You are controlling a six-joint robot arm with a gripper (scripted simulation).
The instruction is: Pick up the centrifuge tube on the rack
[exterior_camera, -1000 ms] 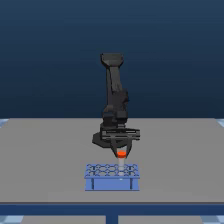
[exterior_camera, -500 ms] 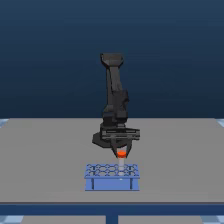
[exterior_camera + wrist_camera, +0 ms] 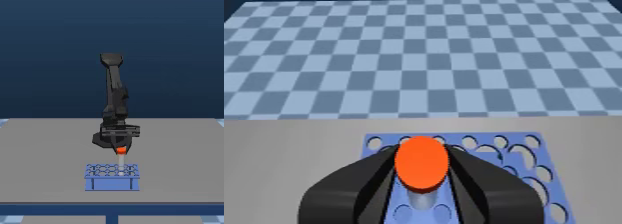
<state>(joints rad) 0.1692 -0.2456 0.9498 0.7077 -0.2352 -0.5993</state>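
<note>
The centrifuge tube point(image 3: 120, 156) is held upright at the rack point(image 3: 111, 177), its orange-red cap point(image 3: 421, 162) uppermost and its pale body reaching down toward the grid of holes; in the exterior view, whether the lower end of the tube is clear of its hole cannot be told; in the wrist view the cap fills the gap between the two black fingers point(image 3: 357, 180), which press against it at 9 o'clock and 3 o'clock, so the gripper point(image 3: 120, 148) is clamped on the tube just under the cap; a short stretch of translucent tube shows below the cap at 6 o'clock, pointing down at the blue grid.

The rack stands on the grey table point(image 3: 45, 160), directly beneath the gripper; the tube's hole seems to lie in the row farther from the exterior camera, a little toward the exterior view's right of the rack's middle; its thin legs show at the front face.

The black arm point(image 3: 115, 95) rises from behind the rack toward 12 o'clock, with the wrist block set low over the grid; beyond the table edge, the wrist view shows a blue checkered floor point(image 3: 419, 55).
</note>
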